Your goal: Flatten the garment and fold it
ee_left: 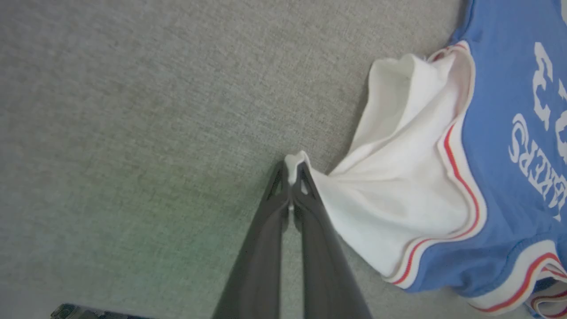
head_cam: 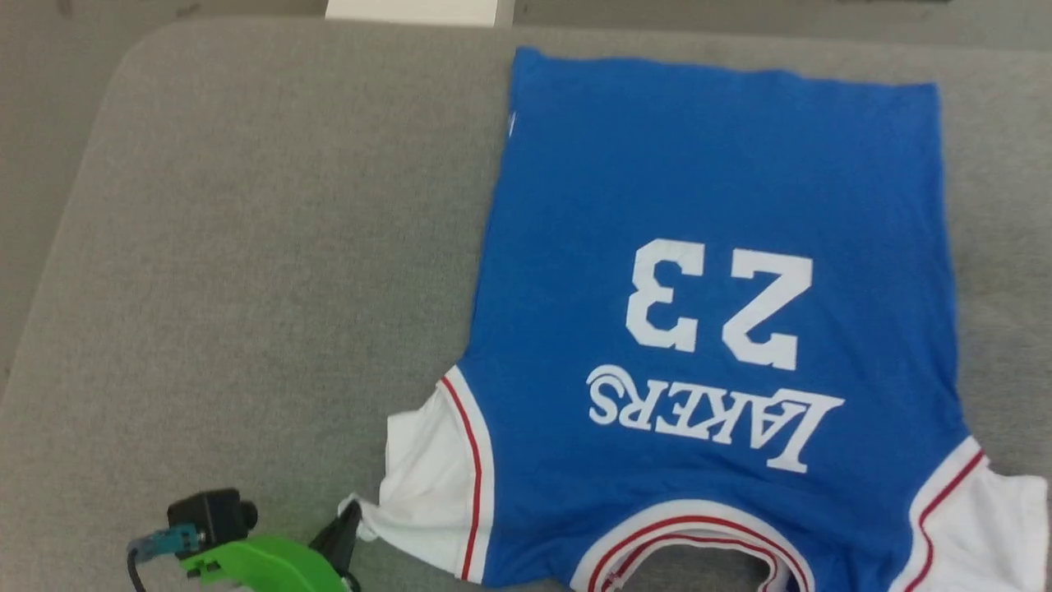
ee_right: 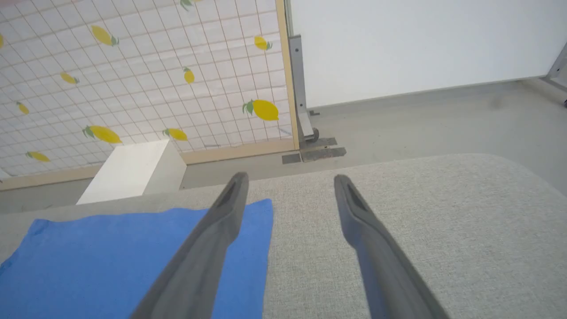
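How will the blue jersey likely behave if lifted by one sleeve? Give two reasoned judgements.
Probably floppy: the garment peaks where the left gripper pinches its sleeve. Likely light: it lies thin on the grey cushion.

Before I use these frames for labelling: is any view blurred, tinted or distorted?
Head view: even light, no glare, print on the garment slightly soft. Left wrist view: green cast on the grey surface beside the left gripper, faint shadow under the white sleeve. Right wrist view: slight wide-angle bowing across the lemon-print panel; the right gripper looks soft up close.

Matt, smooth cloth garment (head_cam: 707,205) on coarse-woven upholstery (head_cam: 246,247).
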{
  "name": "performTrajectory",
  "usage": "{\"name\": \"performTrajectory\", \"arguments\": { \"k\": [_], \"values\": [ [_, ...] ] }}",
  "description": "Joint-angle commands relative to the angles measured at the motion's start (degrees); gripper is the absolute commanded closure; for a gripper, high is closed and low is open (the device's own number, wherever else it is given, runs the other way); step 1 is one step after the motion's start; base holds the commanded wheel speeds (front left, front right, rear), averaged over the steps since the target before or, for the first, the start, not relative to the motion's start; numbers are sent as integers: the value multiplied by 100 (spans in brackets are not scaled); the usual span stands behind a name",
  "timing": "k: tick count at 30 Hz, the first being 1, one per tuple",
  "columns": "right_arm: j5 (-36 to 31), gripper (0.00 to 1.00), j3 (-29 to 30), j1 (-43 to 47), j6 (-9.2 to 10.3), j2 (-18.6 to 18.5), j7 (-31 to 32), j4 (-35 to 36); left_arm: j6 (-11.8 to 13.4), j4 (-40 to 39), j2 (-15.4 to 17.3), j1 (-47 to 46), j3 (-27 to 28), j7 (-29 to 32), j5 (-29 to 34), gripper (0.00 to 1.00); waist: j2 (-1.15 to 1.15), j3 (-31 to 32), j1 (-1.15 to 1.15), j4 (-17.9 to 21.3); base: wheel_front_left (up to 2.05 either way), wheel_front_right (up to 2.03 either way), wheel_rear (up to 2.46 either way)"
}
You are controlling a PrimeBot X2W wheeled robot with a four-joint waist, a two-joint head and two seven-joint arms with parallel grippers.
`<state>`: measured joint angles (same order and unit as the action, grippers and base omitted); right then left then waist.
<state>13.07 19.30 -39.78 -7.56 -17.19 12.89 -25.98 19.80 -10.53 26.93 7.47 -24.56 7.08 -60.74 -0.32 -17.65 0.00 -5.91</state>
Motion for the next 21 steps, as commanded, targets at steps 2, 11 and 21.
{"name": "performTrajectory", "arguments": {
  "k": [2, 11, 21],
  "values": [
    [-12, 0, -83, -526, 8, -175, 301, -210, 26, -22, -52, -257, -26, -61, 171, 100, 32, -1013, 0, -418, 0, 0, 0],
    [-349, 0, -158, -1783, 8, -561, 1935, -834, -124, 59, -345, -704, -178, -236, 315, 100, 32, -1844, 0, -749, 0, 0, 0],
    [-1077, 56, -123, -1921, 8, -580, 3501, -782, -342, 381, -534, -873, -253, -373, 292, 100, 32, -1952, 0, -896, 0, 0, 0]
  ]
}}
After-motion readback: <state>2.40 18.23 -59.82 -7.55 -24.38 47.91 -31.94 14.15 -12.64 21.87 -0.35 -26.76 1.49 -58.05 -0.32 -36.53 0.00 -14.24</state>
